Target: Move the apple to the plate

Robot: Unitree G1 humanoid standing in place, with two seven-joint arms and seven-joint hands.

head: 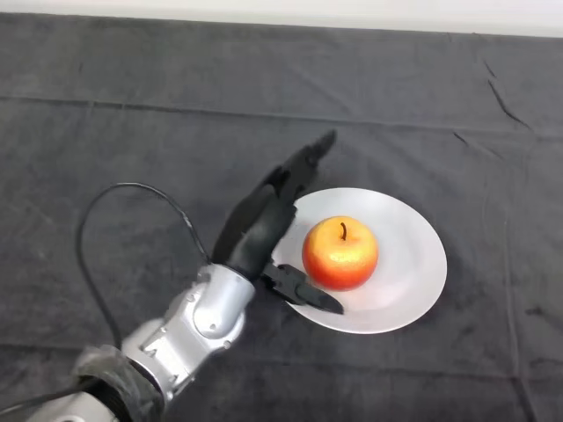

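Observation:
A red and yellow apple [340, 253] stands upright, stem up, on a white plate [413, 264] right of the table's middle. My left hand [260, 226] lies just left of the apple, over the plate's left rim. Its fingers [303, 163] stretch straight toward the far side and its thumb [304, 291] points right, below the apple. The hand is open and holds nothing. A narrow gap shows between the hand and the apple.
A dark grey cloth [132, 132] with creases covers the whole table. A pale strip [281, 10] runs along the table's far edge.

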